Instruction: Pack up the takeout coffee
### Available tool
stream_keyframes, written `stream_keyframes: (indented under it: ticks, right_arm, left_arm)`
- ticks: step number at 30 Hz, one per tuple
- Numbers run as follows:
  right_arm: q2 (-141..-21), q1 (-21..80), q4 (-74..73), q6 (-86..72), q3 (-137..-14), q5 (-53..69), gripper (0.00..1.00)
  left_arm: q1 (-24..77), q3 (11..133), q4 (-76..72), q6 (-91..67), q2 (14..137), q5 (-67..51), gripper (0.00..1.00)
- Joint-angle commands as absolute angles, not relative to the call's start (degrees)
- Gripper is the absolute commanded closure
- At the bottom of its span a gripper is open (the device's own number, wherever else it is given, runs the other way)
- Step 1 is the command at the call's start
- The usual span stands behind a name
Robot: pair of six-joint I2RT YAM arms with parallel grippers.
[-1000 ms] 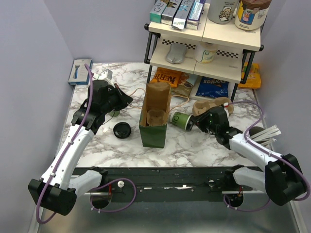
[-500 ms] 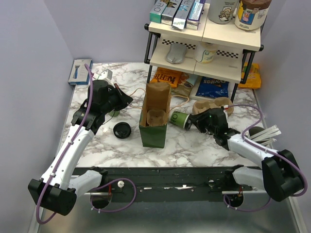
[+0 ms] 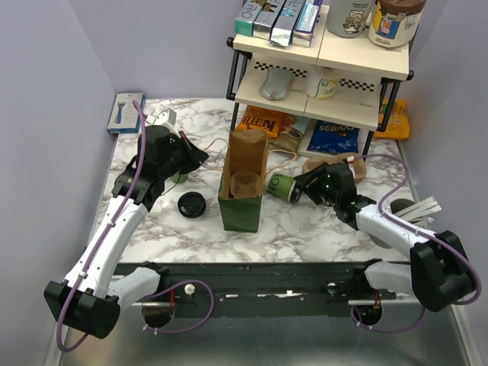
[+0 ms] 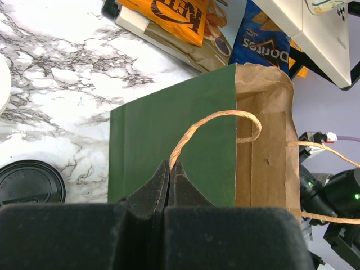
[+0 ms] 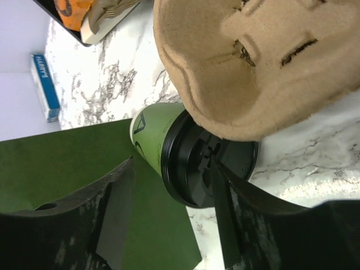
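Coffee cup (image 5: 151,135) lies on its side at 3 o'clock of the green bag (image 4: 169,129), lid (image 5: 205,169) on. Judged light, thin-walled and crushable, and likely to roll. Grip near the stiffer lidded rim. Right gripper (image 5: 173,169): fingers wide, straddling the cup. Left gripper (image 4: 170,169): pinched on the bag handle (image 4: 216,117).

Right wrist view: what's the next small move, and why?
Probably close the right gripper on the cup: it lies on its side, lid on, between the open jaws, beside the green bag whose handle the left gripper holds.
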State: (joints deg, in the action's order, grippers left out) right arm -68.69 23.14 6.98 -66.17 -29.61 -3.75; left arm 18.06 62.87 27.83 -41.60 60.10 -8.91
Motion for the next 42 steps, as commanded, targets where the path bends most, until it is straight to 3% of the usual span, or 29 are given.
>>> stream_keyframes:
  ticks: [1, 8, 13, 18, 24, 29, 34, 42]
  right_arm:
    - [-72.93, 22.85, 2.55, -63.29, -33.66, -3.69, 0.38]
    - [-74.97, 23.82, -2.00, -60.56, -37.70, -6.06, 0.56]
    - [-75.50, 24.78, -10.19, -57.66, -41.57, -9.23, 0.63]
    - [-71.64, 26.01, -8.45, -53.01, -41.48, -9.40, 0.68]
    - [-65.05, 28.56, -8.17, -38.78, -43.24, -10.72, 0.76]
    - [-63.90, 31.10, -14.31, -13.31, -49.12, -6.68, 0.76]
    - [-67.66, 45.50, -20.37, 10.96, -53.34, -26.33, 0.81]
    - [-76.55, 50.18, -32.69, 5.80, -57.04, -36.99, 0.88]
  left_arm:
    - [17.84, 62.23, 26.46, -41.66, 59.15, -10.02, 1.00]
    - [17.84, 62.31, 26.63, -41.66, 58.97, -10.11, 1.00]
    - [17.84, 62.31, 26.54, -41.66, 58.89, -10.11, 1.00]
    - [17.75, 62.23, 26.37, -41.66, 58.71, -10.20, 1.00]
    - [17.84, 62.23, 26.37, -41.66, 58.62, -10.11, 1.00]
    - [17.84, 62.40, 26.54, -41.66, 58.36, -10.02, 1.00]
    - [17.84, 62.49, 26.46, -41.66, 58.18, -9.76, 1.00]
    - [17.84, 62.58, 27.16, -41.31, 57.57, -8.44, 1.00]
